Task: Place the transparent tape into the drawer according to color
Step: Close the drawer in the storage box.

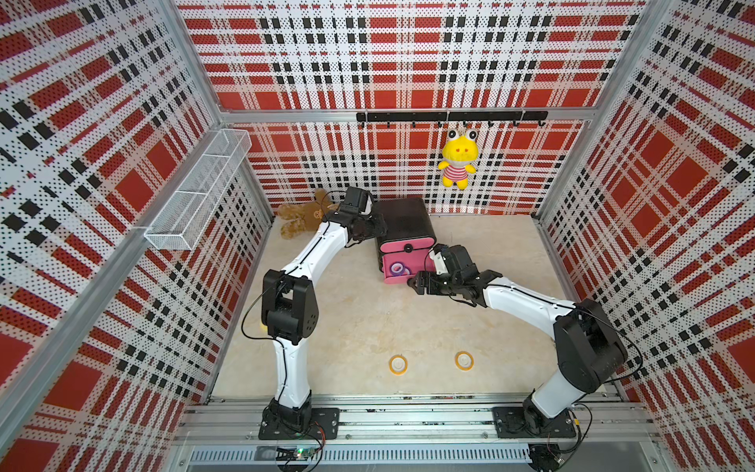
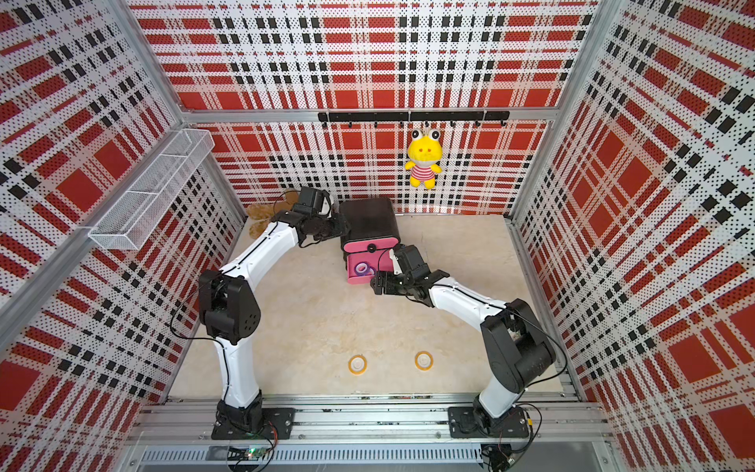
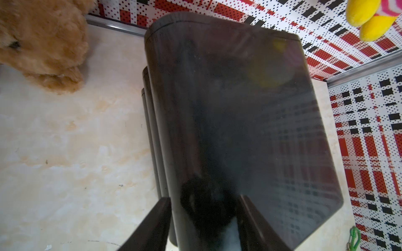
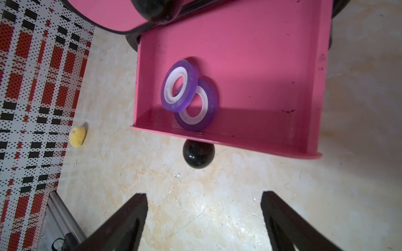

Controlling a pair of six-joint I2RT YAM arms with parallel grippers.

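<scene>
My left gripper point(image 3: 204, 197) straddles the chest's point(image 1: 402, 220) left edge. Its open drawer point(image 4: 261, 65) holds two overlapping purple tape rings point(image 4: 180, 84); my right gripper point(image 4: 204, 194) hangs spread just before it. Two orange tape rings point(image 1: 398, 364) point(image 1: 464, 360) lie well in front.

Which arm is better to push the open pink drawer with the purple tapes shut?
Right. The right tool, open, faces the black knob of the open drawer, nothing between. The left tool straddles an edge of the chest, off to its side.
</scene>
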